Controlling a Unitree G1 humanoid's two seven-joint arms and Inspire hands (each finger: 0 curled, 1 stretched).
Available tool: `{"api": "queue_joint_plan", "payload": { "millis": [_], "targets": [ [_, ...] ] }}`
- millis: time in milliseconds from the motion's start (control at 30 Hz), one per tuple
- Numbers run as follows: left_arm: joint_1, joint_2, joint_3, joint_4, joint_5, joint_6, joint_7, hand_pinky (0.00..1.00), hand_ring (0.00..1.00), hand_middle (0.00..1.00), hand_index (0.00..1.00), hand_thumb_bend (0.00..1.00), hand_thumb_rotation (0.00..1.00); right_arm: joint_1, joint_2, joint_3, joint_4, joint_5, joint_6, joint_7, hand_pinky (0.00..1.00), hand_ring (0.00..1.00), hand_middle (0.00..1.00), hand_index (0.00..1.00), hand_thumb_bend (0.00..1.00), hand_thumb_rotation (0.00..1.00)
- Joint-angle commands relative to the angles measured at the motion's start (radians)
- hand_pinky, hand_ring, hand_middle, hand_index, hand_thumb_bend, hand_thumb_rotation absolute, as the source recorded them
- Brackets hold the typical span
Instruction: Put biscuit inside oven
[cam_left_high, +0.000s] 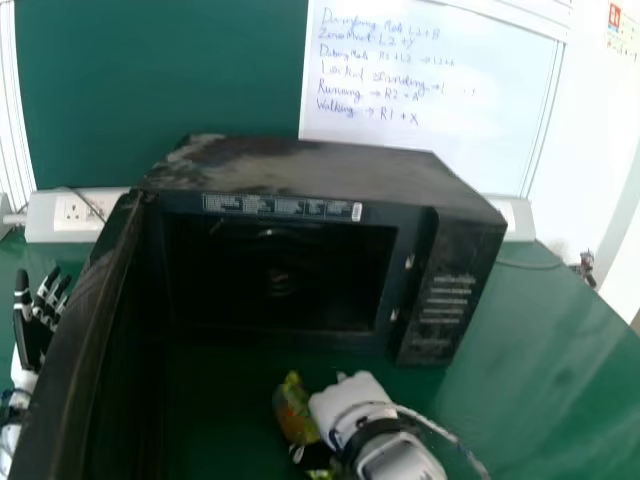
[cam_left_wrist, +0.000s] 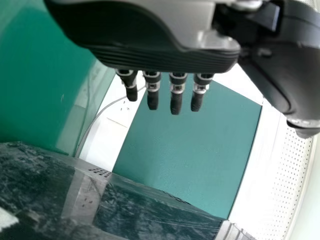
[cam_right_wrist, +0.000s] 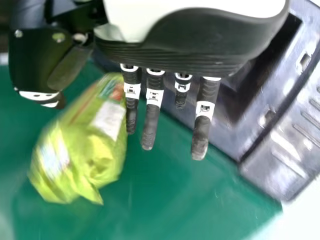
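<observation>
Near zone, toward the near edge of the bench (cam_left_high: 520, 400): find the biscuit packet (cam_left_high: 293, 408) in front of the oven, outside the cavity. Note placement between the thumb and the fingers of the right hand (cam_right_wrist: 200, 115), with fingers half-curled. Cannot tell whether firmly pinched, merely cradled or not yet held. Judge the purpose of this placement as lining up for a short forward transfer.

Left side, running from the oven front toward the near left corner of the bench: observe the door (cam_left_high: 85, 340), swung fully clear of the opening. Treat as positioned to leave the entry path free. Locate the left hand (cam_left_high: 35, 325) on the outer side of the door, wide and empty, with fingers extended; presumably parked there to stay out of the path while remaining close enough to check door swing.

Farther back, toward the far edge of the bench: locate the oven (cam_left_high: 330, 165), with cavity (cam_left_high: 280, 275) facing the near edge for direct access. Next, with grip made sure, raise and advance the packet over the cavity's lower lip, then release well inside. Beware of snagging the soft wrapper on the lip or knocking the door inward.
</observation>
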Motion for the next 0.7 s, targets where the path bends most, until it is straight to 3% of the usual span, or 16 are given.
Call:
{"api": "queue_joint_plan", "payload": {
  "millis": [0,233,667],
  "targets": [
    [0.002,0.0,0.001,-0.01,-0.005,0.009,0.004,0.82,0.88,0.89,0.92,0.93,0.63,-0.002,0.019,0.018,0.031,-0.011,0.01,0.012,0.41,0.54,0.68,0.72,0.77,0.08],
    [0.006,0.001,-0.001,-0.018,0.001,0.01,0.004,0.82,0.88,0.89,0.92,0.93,0.64,-0.027,0.02,0.037,0.111,-0.026,0.021,0.006,0.54,0.67,0.78,0.76,0.83,0.13],
    [0.007,0.0,0.0,-0.028,-0.005,0.019,0.007,0.82,0.87,0.89,0.92,0.94,0.64,-0.032,0.019,0.072,0.194,-0.086,0.087,-0.047,0.55,0.68,0.8,0.8,0.79,0.18]
  ]
}}
